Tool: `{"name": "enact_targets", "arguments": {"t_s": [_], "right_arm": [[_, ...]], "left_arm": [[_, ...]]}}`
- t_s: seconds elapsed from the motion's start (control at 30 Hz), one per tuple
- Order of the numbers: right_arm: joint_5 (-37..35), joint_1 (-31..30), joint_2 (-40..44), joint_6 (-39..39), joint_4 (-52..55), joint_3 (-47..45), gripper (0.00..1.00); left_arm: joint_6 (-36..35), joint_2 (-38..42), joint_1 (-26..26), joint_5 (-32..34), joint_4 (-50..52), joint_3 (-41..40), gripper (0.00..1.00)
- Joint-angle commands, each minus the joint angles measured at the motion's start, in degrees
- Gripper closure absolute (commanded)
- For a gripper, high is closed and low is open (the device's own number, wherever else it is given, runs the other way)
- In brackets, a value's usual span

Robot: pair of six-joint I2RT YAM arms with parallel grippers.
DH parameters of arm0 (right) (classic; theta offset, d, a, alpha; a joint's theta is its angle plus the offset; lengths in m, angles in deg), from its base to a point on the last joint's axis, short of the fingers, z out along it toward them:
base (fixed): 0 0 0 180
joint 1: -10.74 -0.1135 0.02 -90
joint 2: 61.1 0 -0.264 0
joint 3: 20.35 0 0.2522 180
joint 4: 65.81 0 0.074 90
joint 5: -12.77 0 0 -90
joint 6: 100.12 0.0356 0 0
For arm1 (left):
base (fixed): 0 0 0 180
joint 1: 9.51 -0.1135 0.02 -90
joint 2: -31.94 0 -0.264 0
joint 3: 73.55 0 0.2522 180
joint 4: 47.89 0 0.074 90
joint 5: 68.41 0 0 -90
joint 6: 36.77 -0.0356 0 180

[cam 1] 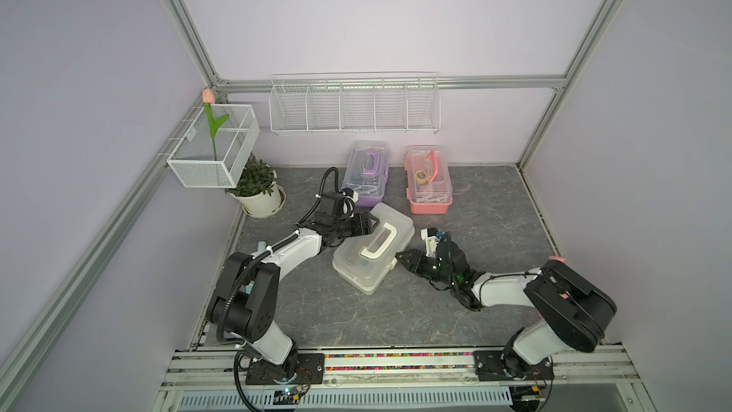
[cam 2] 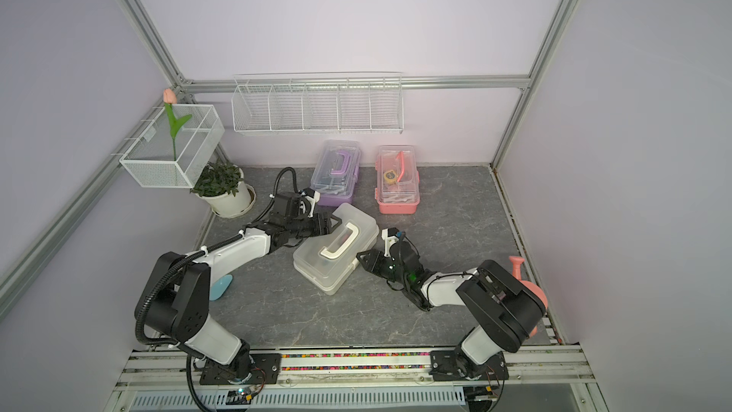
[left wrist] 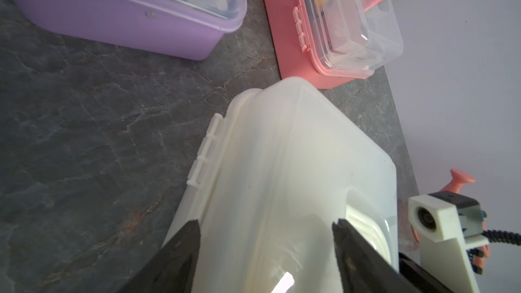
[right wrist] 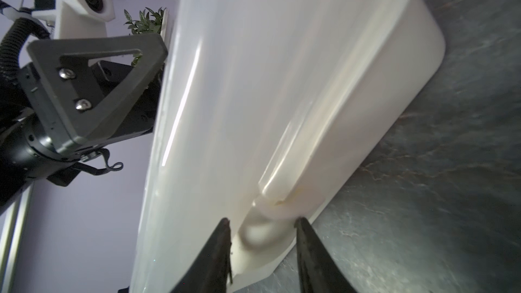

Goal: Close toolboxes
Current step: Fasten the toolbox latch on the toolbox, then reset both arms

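The white toolbox (cam 1: 372, 249) (cam 2: 336, 249) lies slantwise mid-table with its clear lid down and its handle folded flat. My left gripper (cam 1: 374, 223) (cam 2: 334, 223) (left wrist: 266, 222) is open at the box's far left end, its jaws wide over the lid (left wrist: 282, 150). My right gripper (cam 1: 399, 256) (cam 2: 359, 257) (right wrist: 262, 221) is open at the near right side, its jaws either side of the front latch (right wrist: 258, 235). The purple toolbox (cam 1: 366, 174) (left wrist: 127, 23) and the pink toolbox (cam 1: 428, 180) (left wrist: 338, 23) stand behind by the back wall, lids down.
A potted plant (cam 1: 257, 188) and a wire basket with a tulip (cam 1: 214, 144) are at the back left. A wire rack (cam 1: 354, 105) hangs on the back wall. A pink watering can (cam 2: 527, 283) sits behind my right arm, and a blue object (cam 2: 220, 287) lies under my left arm.
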Motion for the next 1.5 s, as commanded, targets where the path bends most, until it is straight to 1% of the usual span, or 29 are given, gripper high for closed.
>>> {"name": "enact_targets", "arguments": {"t_s": [0.0, 0.07, 0.1, 0.23, 0.33, 0.43, 0.47, 0.53, 0.57, 0.63, 0.7, 0.8, 0.87, 0.93, 0.97, 1.0, 1.03, 1.07, 1.1, 1.17, 1.2, 1.3, 1.37, 1.4, 1.43, 1.47], "right_arm": [[-1.23, 1.51, 8.78, -8.04, 12.24, 1.10, 0.50], [-1.75, 2.94, 13.39, -12.19, 19.57, 1.62, 0.43], [-1.71, 3.81, 15.14, -13.80, 22.29, 1.84, 0.41], [-1.55, 8.16, 20.18, -21.49, 32.01, 4.26, 0.39], [-1.95, 11.71, 20.84, -27.53, 38.57, 7.78, 0.36], [-2.02, 15.82, 19.42, -33.27, 42.78, 10.87, 0.34], [-2.04, 17.38, 18.66, -35.32, 43.98, 11.97, 0.33], [-3.15, 20.29, 17.03, -39.55, 45.33, 13.88, 0.30], [-4.62, 21.77, 16.22, -41.51, 45.53, 14.75, 0.29], [-8.25, 24.28, 15.03, -45.52, 45.62, 16.18, 0.27], [-12.53, 26.21, 14.12, -49.42, 44.94, 17.35, 0.22], [-17.78, 28.82, 12.45, -55.43, 41.80, 18.19, 0.12], [-19.23, 32.26, 10.68, -58.36, 37.85, 17.59, 0.09], [-20.29, 34.96, 8.44, -59.81, 34.26, 16.92, 0.08], [-20.27, 36.25, 6.96, -60.12, 33.17, 17.03, 0.08], [-20.17, 37.30, 5.53, -60.36, 32.37, 17.00, 0.07], [-19.73, 38.36, 4.20, -60.59, 31.22, 16.76, 0.07], [-19.22, 39.21, 3.06, -60.76, 29.47, 16.12, 0.06], [-18.76, 39.75, 2.31, -60.91, 27.40, 15.12, 0.06], [-17.82, 40.72, 1.58, -61.31, 18.46, 10.90, 0.03], [-17.78, 41.00, 1.51, -60.88, 17.56, 10.16, 0.03], [-16.52, 41.81, 0.35, -60.27, 11.66, 6.99, 0.02], [-15.42, 41.82, -1.00, -60.65, 3.24, 3.02, 0.02], [-14.81, 41.83, 0.33, -60.89, 3.69, 2.03, 0.01], [-14.59, 41.81, 0.52, -61.04, 0.47, 0.55, 0.01], [-14.07, 41.79, -0.07, -61.10, -4.78, -1.94, 0.01]], "left_arm": [[0.55, -1.01, 0.67, -2.27, 14.00, -1.05, 0.20], [0.46, 0.39, -0.83, -0.95, 14.52, 0.12, 0.17], [0.29, 1.05, -1.31, -0.05, 14.78, 0.76, 0.17], [-1.06, 3.65, -1.80, 6.94, 17.28, 3.81, 0.13], [-1.47, 5.53, -1.85, 11.80, 17.83, 5.25, 0.09], [-2.17, 7.16, -2.37, 16.93, 18.47, 6.40, 0.03], [-2.02, 7.81, -2.46, 19.26, 18.96, 6.77, 0.00], [-1.56, 9.12, -2.58, 26.12, 20.08, 7.22, 0.01], [-1.68, 9.85, -2.75, 30.34, 20.46, 7.25, 0.01], [-2.71, 11.73, -3.38, 36.90, 20.88, 7.16, 0.01], [-3.58, 13.96, -4.68, 42.72, 20.11, 5.91, 0.01], [-3.94, 17.92, -8.64, 48.38, 16.54, 1.22, 0.01], [-4.13, 20.87, -11.06, 52.33, 11.59, -3.60, 0.01], [-6.68, 22.47, -11.69, 59.20, 3.93, -8.62, 0.01], [-8.96, 22.49, -11.86, 62.35, -0.88, -11.23, 0.00], [-10.84, 22.00, -12.11, 63.80, -4.77, -12.76, 0.00], [-12.63, 20.70, -12.56, 63.98, -7.57, -13.54, 0.00], [-13.99, 18.85, -13.14, 65.80, -8.45, -13.09, 0.00], [-14.39, 17.00, -13.63, 66.60, -7.64, -12.01, 0.01], [-14.20, 12.62, -14.82, 67.44, -5.32, -9.75, 0.00], [-13.75, 11.18, -15.18, 67.43, -4.51, -9.17, 0.00], [-15.06, 7.31, -15.39, 68.33, -8.03, -10.06, 0.00], [-18.33, 5.39, -15.39, 68.43, -15.92, -12.93, 0.00], [-20.06, 4.73, -15.39, 68.25, -20.92, -15.06, 0.00], [-21.60, 4.29, -15.43, 67.54, -26.25, -17.16, 0.00], [-23.03, 3.91, -15.73, 65.39, -30.97, -18.83, 0.00]]}}
